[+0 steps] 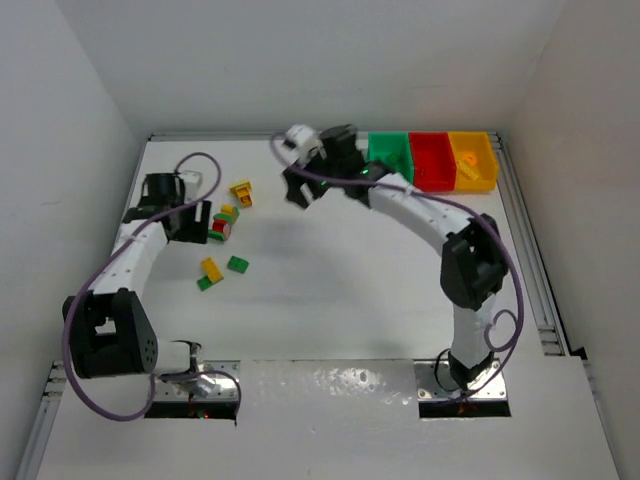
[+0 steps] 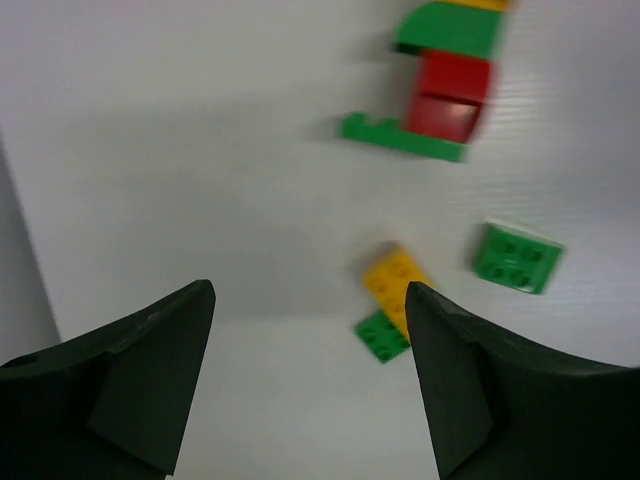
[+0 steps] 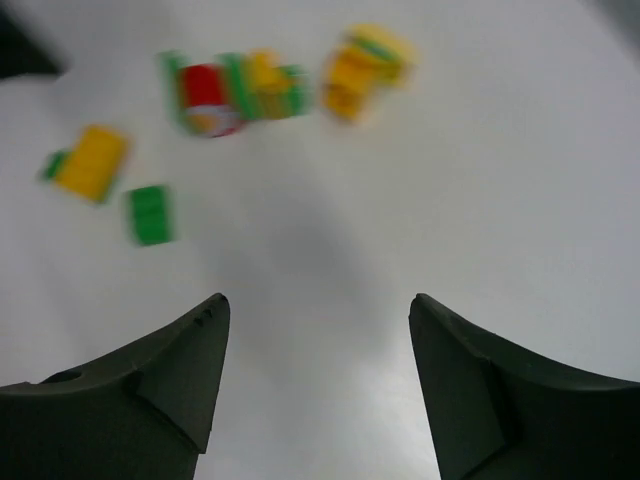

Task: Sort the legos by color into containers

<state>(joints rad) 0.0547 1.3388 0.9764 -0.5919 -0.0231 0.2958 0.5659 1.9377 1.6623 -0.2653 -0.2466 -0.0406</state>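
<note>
Top external view: small open plastic containers line the counter's 1 o'clock corner: green bin, red bin, yellow-orange bin (a reddish piece lies in this last one). The right claw reaches toward 11 o'clock and the left claw toward 12, both spread and empty. Studded plastic bricks are scattered at 9 o'clock; one yellow brick lies along 11–5.

1. Three open containers stand side by side, touching, at the desk's far right: green bin, red bin, yellow-orange bin.
2. The legos lie scattered at the left: mixed cluster, yellow stack, yellow brick, green brick.
</note>
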